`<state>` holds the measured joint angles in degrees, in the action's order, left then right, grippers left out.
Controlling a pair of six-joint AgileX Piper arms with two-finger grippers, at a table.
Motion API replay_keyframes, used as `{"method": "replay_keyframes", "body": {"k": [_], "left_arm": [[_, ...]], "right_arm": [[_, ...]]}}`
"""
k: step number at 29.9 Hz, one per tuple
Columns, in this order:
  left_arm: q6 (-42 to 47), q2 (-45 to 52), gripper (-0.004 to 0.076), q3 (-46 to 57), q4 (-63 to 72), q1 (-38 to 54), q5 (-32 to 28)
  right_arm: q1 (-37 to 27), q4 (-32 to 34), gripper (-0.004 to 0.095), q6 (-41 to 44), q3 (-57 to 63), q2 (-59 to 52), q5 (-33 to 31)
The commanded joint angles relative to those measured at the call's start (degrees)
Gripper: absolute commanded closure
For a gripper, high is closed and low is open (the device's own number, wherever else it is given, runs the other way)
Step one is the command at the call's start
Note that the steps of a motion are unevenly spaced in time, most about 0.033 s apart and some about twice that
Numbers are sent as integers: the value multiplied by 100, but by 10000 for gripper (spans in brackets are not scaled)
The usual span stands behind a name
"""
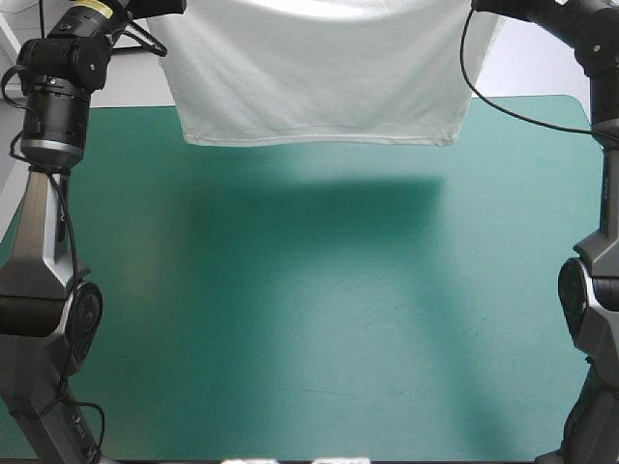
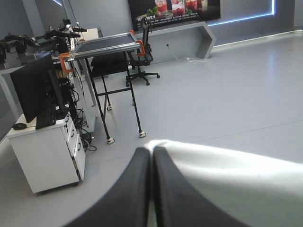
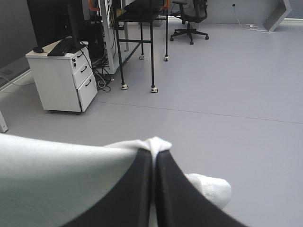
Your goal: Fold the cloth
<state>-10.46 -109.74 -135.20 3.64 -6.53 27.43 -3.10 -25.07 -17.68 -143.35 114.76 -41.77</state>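
The white T-shirt hangs in the air as a wide sheet over the far part of the teal-green table, its straight hem just above the cover and its shadow below. Both arms are raised at the shirt's upper corners, and the grippers themselves are out of the high view. In the left wrist view my left gripper is shut on the T-shirt, which spreads away to one side of the fingers. My right gripper is likewise shut on the T-shirt, a pinched tuft showing at its fingertips.
The left arm stands along the table's left edge and the right arm along its right edge. Both wrist views look level into the room, past the table.
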Motion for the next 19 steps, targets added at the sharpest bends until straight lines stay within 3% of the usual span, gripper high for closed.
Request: {"method": "replay_keyframes", "body": {"k": [1,4,9,19], "left_arm": [[21,17,733,-239,192,66,-521],[21,-182,733,-133,623,71,-465],[21,-307,733,185,804,71,231],[21,-285,733,1099,1185,71,1358]], "right_arm": [[-157,-395,925,-362,-200,-14,509],[-170,-478,925,-378,-200,304,365],[-170,-490,925,-378,-38,598,-136],[-196,-946,925,-866,1427,510,-744]]}}
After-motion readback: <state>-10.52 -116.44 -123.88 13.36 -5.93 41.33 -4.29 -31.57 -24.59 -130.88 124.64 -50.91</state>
